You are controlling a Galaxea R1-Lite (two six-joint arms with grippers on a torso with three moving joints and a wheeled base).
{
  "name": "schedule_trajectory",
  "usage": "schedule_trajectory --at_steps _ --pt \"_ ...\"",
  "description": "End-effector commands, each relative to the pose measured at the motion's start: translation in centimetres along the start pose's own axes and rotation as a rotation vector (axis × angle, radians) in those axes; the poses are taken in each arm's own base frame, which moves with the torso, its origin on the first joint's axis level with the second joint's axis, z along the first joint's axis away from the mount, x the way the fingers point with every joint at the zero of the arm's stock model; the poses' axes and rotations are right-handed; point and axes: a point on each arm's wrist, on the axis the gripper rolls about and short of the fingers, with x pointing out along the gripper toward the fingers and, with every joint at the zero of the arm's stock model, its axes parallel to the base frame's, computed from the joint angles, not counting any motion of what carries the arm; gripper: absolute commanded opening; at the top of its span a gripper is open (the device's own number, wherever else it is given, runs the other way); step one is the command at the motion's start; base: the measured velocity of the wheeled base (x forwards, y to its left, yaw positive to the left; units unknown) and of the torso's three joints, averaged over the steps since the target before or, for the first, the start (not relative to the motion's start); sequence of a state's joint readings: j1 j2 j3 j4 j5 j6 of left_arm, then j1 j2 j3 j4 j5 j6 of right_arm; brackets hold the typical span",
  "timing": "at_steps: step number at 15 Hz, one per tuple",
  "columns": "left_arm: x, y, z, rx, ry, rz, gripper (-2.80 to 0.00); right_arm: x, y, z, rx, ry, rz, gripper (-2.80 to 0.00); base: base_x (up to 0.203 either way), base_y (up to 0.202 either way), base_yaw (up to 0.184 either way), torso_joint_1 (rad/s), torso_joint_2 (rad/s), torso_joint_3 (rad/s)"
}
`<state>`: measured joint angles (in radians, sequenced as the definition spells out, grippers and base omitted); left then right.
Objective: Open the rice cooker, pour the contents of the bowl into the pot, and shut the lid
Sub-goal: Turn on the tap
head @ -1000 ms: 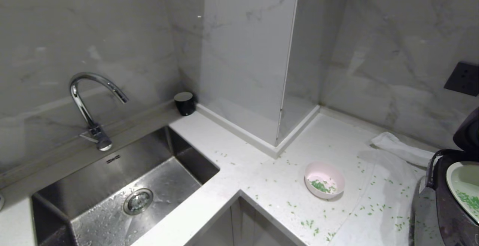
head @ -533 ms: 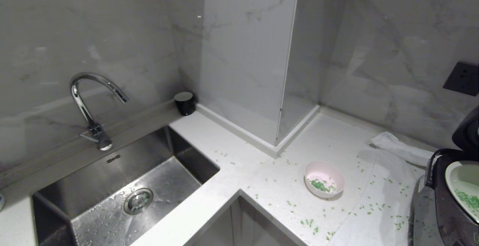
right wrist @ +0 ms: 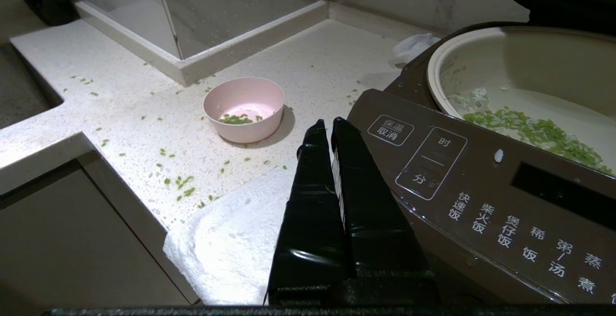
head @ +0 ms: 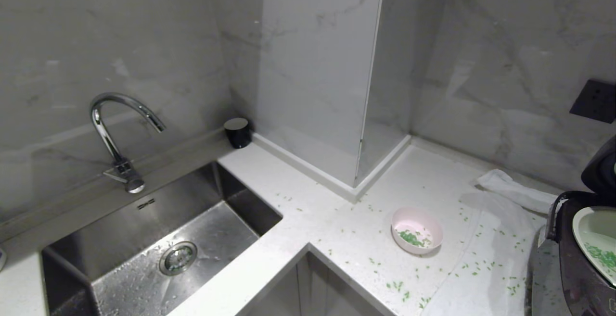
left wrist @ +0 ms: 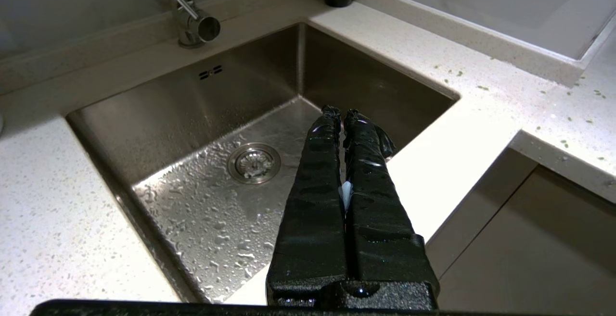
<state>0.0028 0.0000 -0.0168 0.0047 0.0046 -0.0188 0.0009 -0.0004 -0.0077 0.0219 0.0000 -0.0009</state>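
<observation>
White speckled counter: dark brown-grey rice cooker (right wrist: 486,200) lid (head: 601,167) up, green grains (right wrist: 534,131) in its white pot (right wrist: 524,80); left of cooker, pink bowl (head: 417,231) keeps some. Left still. Left gripper (left wrist: 340,112) shut on a small white thing, right gripper (right wrist: 327,124) pinched together, empty.

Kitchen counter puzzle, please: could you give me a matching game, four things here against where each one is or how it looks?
Things:
1. bowl
2. lid
3. black cup
4. left claw

States:
A. raised open
B. in the corner behind the sink
C. shut, above the sink
D. on the counter, a few green grains inside

Pairs: 1-D, 2-A, 3-B, 4-C
</observation>
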Motion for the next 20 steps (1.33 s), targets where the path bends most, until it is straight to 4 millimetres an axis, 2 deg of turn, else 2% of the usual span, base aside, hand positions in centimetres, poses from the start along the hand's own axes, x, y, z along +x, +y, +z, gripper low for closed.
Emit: schedule_trajectory --at_steps 1,7,8,10,12,14,17,19,20 --pt "0.0 0.0 0.0 -0.017 0.000 -0.001 -2.80 0.0 0.0 0.1 0.002 -0.014 -0.002 -2.80 0.000 0.000 0.000 0.000 0.00 0.000" --pt "0.0 0.0 -0.1 -0.027 0.004 0.000 -2.80 0.0 0.0 0.5 -0.018 -0.038 0.005 -2.80 0.000 0.000 0.000 0.000 0.00 0.000" --pt "0.0 0.0 -0.1 -0.026 0.004 0.000 -2.80 -0.4 0.0 1.7 -0.024 -0.078 0.012 -2.80 0.000 0.000 0.000 0.000 0.00 0.000" --pt "0.0 0.0 -0.1 -0.026 0.004 0.000 -2.80 -1.5 0.1 5.4 -0.030 -0.123 0.064 -2.80 0.000 0.000 0.000 0.000 0.00 0.000" --pt "0.0 0.0 -0.1 -0.027 0.004 0.000 -2.80 -0.4 0.3 8.8 -0.027 -0.022 0.131 -2.80 0.000 0.000 0.000 0.000 0.00 0.000" --pt "0.0 0.0 -0.1 -0.027 0.006 0.000 -2.80 2.8 0.4 12.1 -0.010 0.120 0.196 -2.80 0.000 0.000 0.000 0.000 0.00 0.000" --pt "0.0 0.0 -0.1 -0.026 0.006 0.000 -2.80 10.3 0.7 16.0 0.046 0.352 0.270 -2.80 0.000 0.000 0.000 0.000 0.00 0.000" --pt "0.0 0.0 -0.1 -0.027 0.006 0.000 -2.80 15.8 1.8 17.4 0.112 0.502 0.332 -2.80 0.000 0.000 0.000 0.000 0.00 0.000" --pt "0.0 0.0 -0.1 -0.027 0.006 -0.001 -2.80 18.4 2.8 17.5 0.138 0.585 0.372 -2.80 0.000 0.000 0.000 0.000 0.00 0.000"
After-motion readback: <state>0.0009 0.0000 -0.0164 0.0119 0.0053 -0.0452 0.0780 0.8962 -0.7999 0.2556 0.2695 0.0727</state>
